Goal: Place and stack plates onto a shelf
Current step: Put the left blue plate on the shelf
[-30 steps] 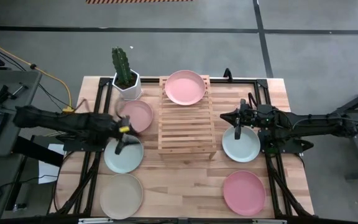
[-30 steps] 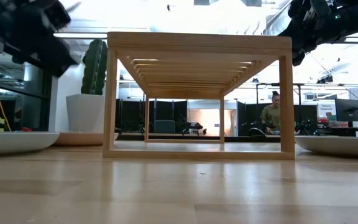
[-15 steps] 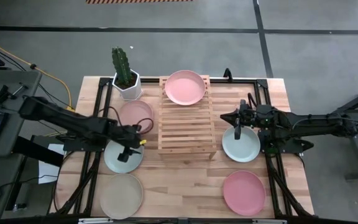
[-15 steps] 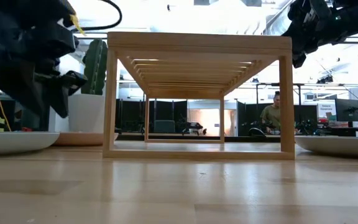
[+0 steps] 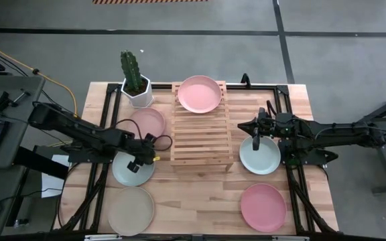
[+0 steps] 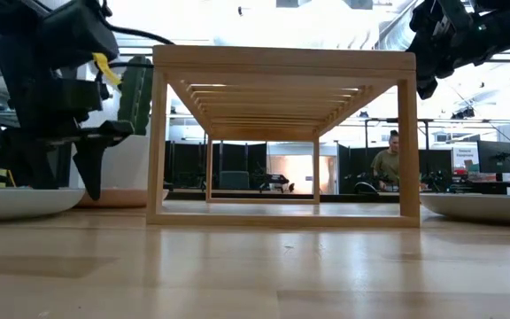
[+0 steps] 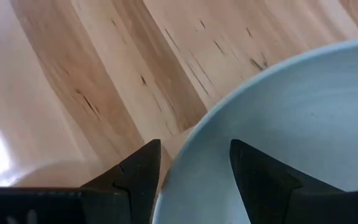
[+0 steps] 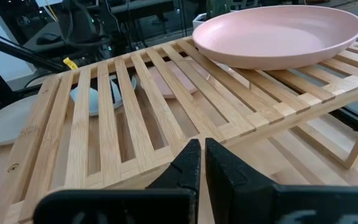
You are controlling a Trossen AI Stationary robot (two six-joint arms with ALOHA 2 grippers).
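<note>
The left tool (image 5: 138, 163), fingers parted, straddles the rim of a mint plate (image 5: 130, 172) near the desk's left edge; the right tool (image 5: 256, 140), closed and empty, hovers above another mint plate (image 5: 261, 156).

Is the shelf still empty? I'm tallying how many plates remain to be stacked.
No: one pink plate already rests on the far end of the shelf, the end nearest the cactus pot.

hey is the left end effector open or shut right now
Open. In the left wrist view the left end effector has its two fingers apart, straddling the rim of the mint plate.
</note>
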